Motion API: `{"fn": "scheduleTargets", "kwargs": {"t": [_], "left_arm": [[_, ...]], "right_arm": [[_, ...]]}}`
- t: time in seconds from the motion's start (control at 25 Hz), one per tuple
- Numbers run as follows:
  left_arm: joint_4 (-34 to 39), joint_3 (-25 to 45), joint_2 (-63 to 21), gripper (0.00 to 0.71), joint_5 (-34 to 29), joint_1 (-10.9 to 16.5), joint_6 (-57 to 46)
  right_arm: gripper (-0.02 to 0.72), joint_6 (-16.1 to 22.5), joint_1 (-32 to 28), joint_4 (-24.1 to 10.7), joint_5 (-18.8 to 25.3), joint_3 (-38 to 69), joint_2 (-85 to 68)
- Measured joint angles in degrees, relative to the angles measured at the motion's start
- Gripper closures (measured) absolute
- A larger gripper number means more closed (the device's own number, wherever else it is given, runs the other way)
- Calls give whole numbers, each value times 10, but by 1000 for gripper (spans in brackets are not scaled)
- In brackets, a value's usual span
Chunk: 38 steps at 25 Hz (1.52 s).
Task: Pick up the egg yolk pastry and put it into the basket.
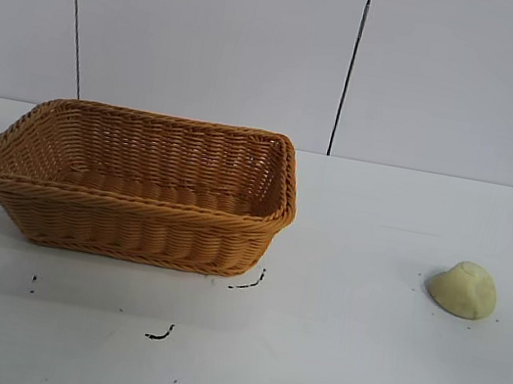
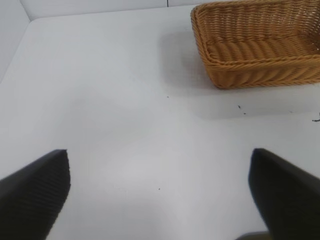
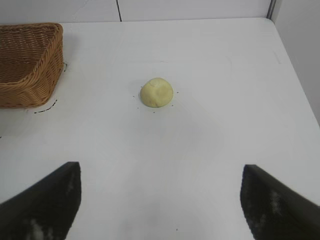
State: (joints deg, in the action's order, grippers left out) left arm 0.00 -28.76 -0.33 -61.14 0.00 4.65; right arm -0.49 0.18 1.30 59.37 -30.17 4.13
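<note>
The egg yolk pastry (image 1: 464, 288), a small pale yellow dome, lies on the white table at the right. The right wrist view shows it (image 3: 156, 92) well ahead of my right gripper (image 3: 160, 172), which is open and empty above the table. The golden-brown wicker basket (image 1: 131, 225) stands at the left of the table and holds nothing. Its corner shows in the right wrist view (image 3: 30, 75). My left gripper (image 2: 160, 155) is open and empty over bare table, with the basket (image 2: 260, 70) some way ahead of it. Neither gripper shows in the exterior view.
Small black marks (image 1: 159, 334) (image 1: 246, 283) dot the table in front of the basket. A white wall with dark vertical seams (image 1: 351, 65) stands behind the table. The table's edge meets the wall at one side in the right wrist view (image 3: 295, 70).
</note>
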Motion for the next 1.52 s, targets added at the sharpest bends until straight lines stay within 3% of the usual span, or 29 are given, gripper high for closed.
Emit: {"fn": "scheduleTargets", "kwargs": {"t": [0.48, 1.04, 1.52], "left_arm": [[0, 0, 0, 14, 0, 0, 0], [0, 0, 0, 14, 0, 0, 0], [0, 0, 0, 14, 0, 0, 0]], "right_arm": [[10, 16, 0, 2, 0, -220, 412], [8, 1, 0, 2, -2, -454, 874], [8, -27, 17, 2, -15, -537, 1052]]}}
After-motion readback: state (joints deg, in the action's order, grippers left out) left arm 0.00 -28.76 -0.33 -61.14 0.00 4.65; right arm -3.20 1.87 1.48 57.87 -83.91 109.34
